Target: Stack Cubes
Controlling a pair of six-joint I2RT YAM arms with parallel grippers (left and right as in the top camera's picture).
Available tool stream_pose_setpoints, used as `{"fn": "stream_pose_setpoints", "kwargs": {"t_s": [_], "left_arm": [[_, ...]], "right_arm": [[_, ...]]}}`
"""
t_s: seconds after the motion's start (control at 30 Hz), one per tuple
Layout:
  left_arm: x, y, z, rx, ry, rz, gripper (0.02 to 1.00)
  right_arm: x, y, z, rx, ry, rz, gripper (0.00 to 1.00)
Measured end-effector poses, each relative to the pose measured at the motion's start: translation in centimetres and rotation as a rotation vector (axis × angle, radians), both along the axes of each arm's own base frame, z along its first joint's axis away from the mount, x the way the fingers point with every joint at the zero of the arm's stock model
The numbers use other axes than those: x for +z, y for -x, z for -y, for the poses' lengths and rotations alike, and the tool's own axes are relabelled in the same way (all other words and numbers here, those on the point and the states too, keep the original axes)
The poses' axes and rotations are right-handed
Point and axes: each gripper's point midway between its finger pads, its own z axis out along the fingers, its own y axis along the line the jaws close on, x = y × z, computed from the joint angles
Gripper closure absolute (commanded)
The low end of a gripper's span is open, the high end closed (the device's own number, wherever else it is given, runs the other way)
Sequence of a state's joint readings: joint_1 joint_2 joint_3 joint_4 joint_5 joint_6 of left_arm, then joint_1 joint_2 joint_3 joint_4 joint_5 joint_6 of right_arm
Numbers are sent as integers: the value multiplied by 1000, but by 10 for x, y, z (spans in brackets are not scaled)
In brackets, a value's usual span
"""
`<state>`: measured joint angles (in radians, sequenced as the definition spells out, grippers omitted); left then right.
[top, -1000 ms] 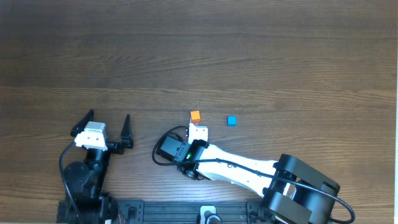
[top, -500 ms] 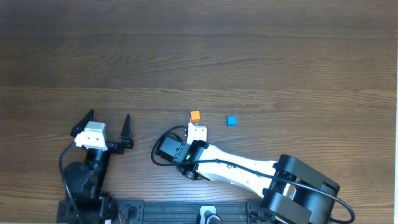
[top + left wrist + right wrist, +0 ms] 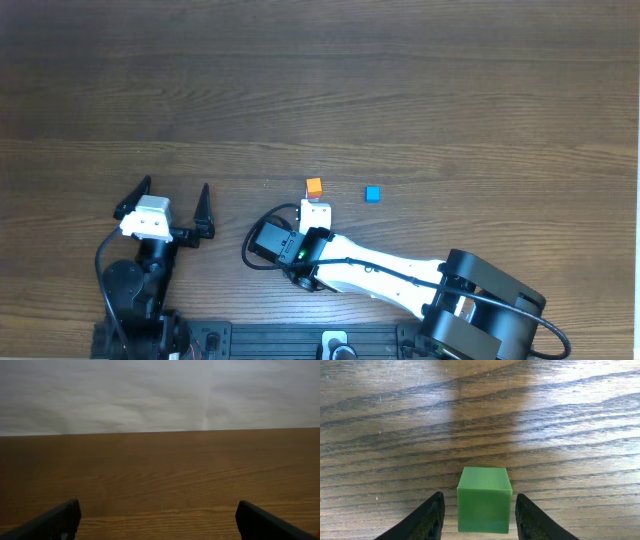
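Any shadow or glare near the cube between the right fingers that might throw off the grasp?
Right wrist view: the green cube sits evenly lit between the right gripper's open fingers, with no glare on it; a soft darker band of shadow crosses the table beyond it. Top view: flat, even light, barely any shadow beside the orange cube or blue cube.

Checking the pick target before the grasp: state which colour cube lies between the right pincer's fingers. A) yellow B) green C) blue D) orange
B: in the right wrist view a green cube sits between the open fingers of the right pincer, with a gap on each side.
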<state>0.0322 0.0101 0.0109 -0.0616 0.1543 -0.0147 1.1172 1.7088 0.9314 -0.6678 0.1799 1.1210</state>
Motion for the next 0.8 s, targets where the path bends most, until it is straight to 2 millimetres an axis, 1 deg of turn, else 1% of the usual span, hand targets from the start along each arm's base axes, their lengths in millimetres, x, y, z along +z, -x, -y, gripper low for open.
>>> {"fn": "stream_pose_setpoints", "kwargs": {"t_s": [0.3, 0.43, 0.57, 0.8], "left_arm": [[0, 0, 0, 0, 0, 0, 18], [0, 0, 0, 0, 0, 0, 18], [0, 0, 0, 0, 0, 0, 18], [0, 0, 0, 0, 0, 0, 18]], "right_arm": [[-7, 1, 2, 0, 20, -10, 612], [-7, 0, 0, -1, 13, -6, 632], [-7, -1, -1, 0, 6, -3, 684], [-7, -1, -1, -1, 7, 0, 704]]}}
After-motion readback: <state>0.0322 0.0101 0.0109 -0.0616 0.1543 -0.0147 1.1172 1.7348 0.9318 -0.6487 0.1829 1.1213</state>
